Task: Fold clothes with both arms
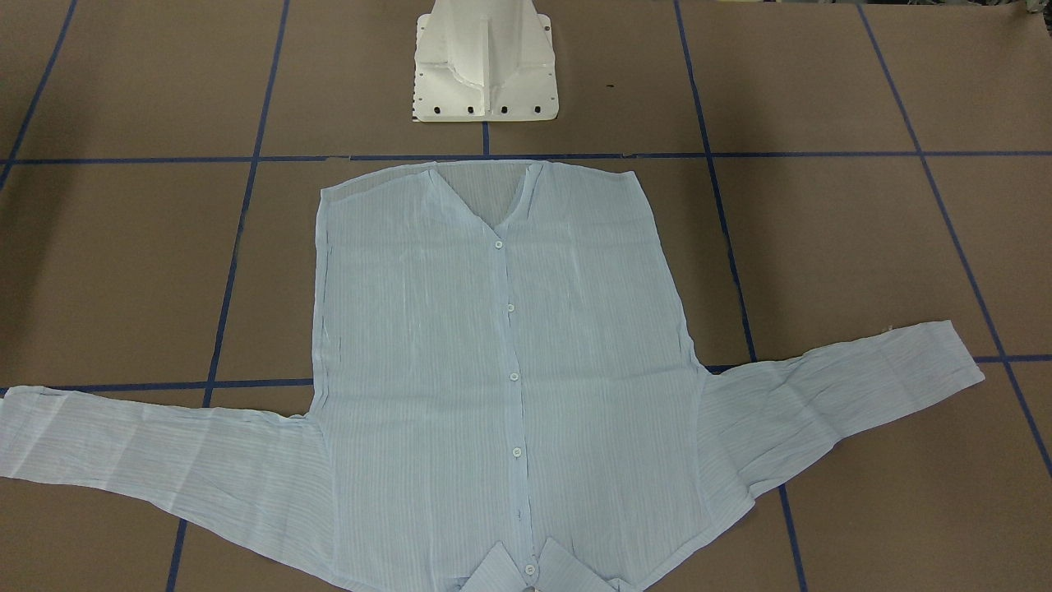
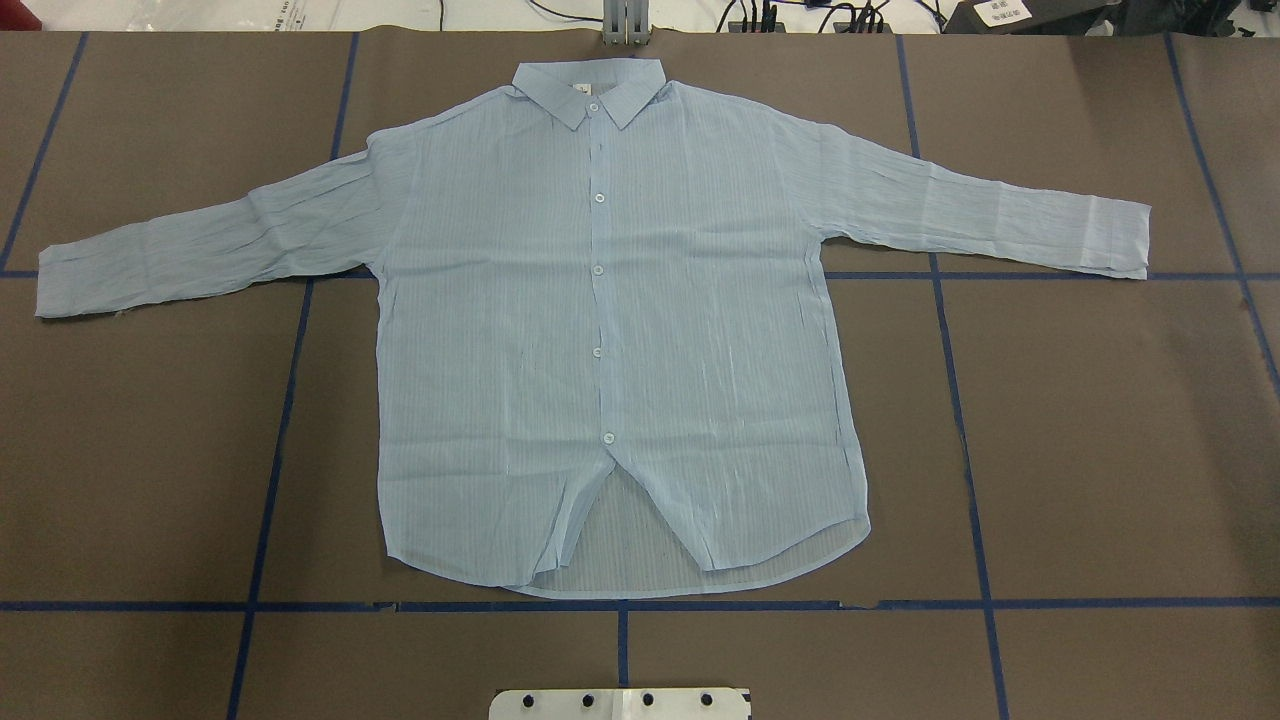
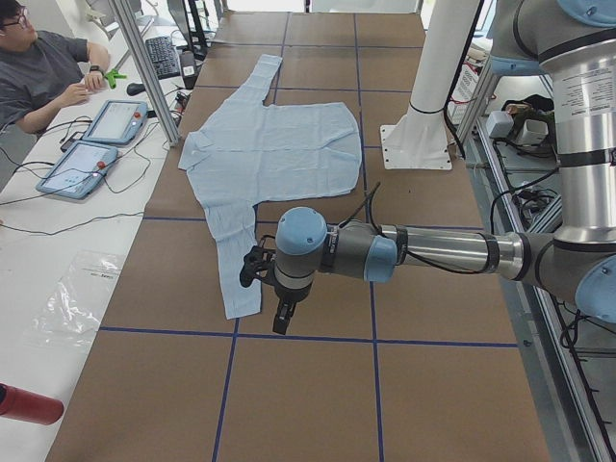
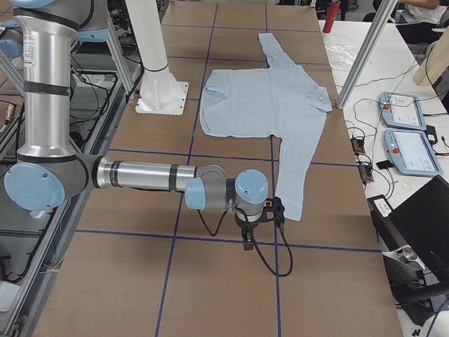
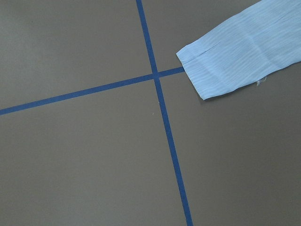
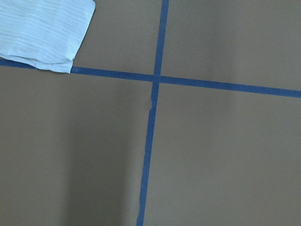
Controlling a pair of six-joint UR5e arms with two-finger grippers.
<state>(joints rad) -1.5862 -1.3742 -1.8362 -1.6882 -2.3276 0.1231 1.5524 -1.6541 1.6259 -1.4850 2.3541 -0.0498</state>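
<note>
Two arms, one garment.

Shirt [image 2: 620, 330]: pale blue, fine-striped, crinkled. It lies flat and front up at mid table [image 2: 1100, 450], buttoned. The collar [image 2: 590, 90] lies at the far side from the pedestal [image 1: 485, 66], and the split hem is nearest it. Both sleeves are spread sideways, slanting slightly toward the robot.

Left arm [image 3: 433, 252]: stretched low over the table. The left gripper [image 3: 281, 316] points down just beside the sleeve end on that side, off the cloth. I cannot tell whether it is released or clenched.

Right arm [image 4: 140, 174]: the same pose on the other side. The right gripper [image 4: 248, 237] points down just beside its sleeve end. I cannot tell its state either.

Left wrist view: one cuff [image 5: 221, 70] lies in the upper right corner, its edge over a blue tape [image 5: 160, 108] line close to a crossing.

Right wrist view: the other cuff [image 6: 47, 33] lies in the upper left corner, its lower edge on a tape line.

Table surface: brown, marked in a grid with blue tape.

One person [image 3: 38, 72] sits at the side bench, with two pendants [image 3: 96, 144] beside them.
</note>
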